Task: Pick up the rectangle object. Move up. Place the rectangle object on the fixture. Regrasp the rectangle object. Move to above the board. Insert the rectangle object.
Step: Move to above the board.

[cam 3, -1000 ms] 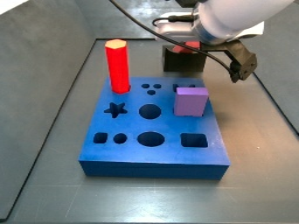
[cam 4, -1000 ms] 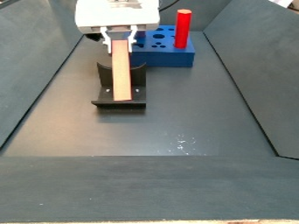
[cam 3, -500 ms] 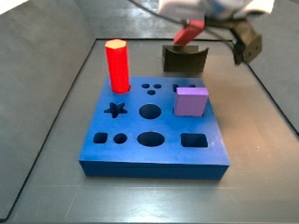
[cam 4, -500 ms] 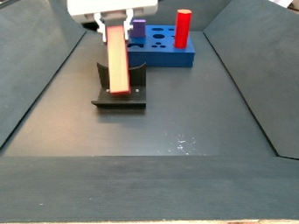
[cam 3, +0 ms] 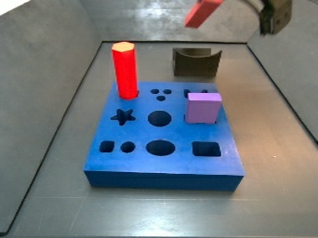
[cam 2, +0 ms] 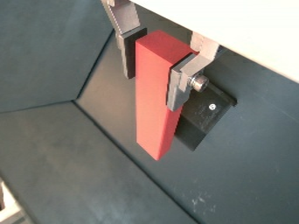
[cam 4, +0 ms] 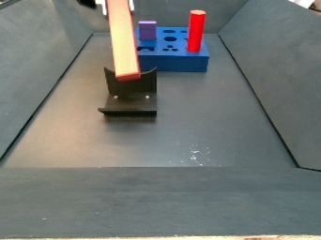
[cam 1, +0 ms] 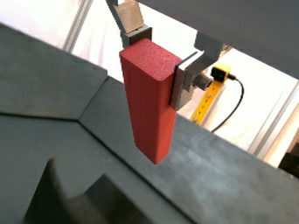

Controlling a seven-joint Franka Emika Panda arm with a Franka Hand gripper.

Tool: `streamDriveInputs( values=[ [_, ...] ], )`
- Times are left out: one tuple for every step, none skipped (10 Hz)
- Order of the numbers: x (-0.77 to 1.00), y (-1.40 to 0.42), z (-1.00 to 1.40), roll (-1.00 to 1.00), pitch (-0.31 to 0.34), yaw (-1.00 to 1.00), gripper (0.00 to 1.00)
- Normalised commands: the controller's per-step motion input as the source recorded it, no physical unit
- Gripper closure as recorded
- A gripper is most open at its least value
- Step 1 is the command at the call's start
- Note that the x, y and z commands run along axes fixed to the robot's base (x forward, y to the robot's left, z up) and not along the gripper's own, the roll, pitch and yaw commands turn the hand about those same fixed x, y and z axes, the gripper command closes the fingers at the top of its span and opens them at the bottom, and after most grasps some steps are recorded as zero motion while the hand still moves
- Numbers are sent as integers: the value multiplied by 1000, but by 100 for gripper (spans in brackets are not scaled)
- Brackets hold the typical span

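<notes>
We see the gripper [cam 1: 160, 54] clamped on the upper part of the bar [cam 1: 149, 101], its silver fingers [cam 1: 190, 75] pressed flat against opposite faces in both wrist views. The bar [cam 2: 156, 92] hangs well clear of the grey floor, its lower end free.

In a side view the bar [cam 4: 120, 37] runs from the top edge of the frame down over the fixture [cam 4: 130, 97] at centre left; its upper end and the gripper are cut off there. In a side view only a slanted red tip of the bar [cam 3: 205, 11] shows at the top edge, beside a blurred dark part of the arm in the upper right corner; we cannot make out the fingers there.

The fixture [cam 3: 195, 61] stands bare behind the board [cam 3: 166, 139]. In a wrist view the fixture [cam 2: 201, 122] is partly hidden behind the bar.

On the board stand a red pillar [cam 3: 125, 69] and a lilac cube [cam 3: 203, 107]. The board [cam 4: 177, 59] lies beyond the fixture at upper centre.
</notes>
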Motion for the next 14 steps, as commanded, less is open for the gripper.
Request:
streamDriveInputs(
  values=[
    [50, 79, 1000, -27, 52, 180, 100],
    [47, 70, 1000, -28, 28, 160, 100],
    [44, 59, 1000, -35, 12, 123, 100],
    [41, 53, 1000, -35, 8, 106, 100],
    [39, 36, 1000, -40, 9, 76, 100],
    [33, 28, 996, -42, 21, 57, 100],
    [25, 13, 846, -45, 38, 40, 100],
    [22, 4, 695, -46, 57, 29, 100],
    [22, -6, 494, -49, 84, 28, 100],
    [22, -12, 343, -52, 105, 31, 100],
    [-555, -1000, 98, -1000, -93, -33, 100],
    [-560, -1000, 77, -1000, -105, -31, 100],
    [-589, -1000, 83, -1000, -125, -31, 100],
    [-612, -1000, 71, -1000, -139, -30, 100]
  ],
)
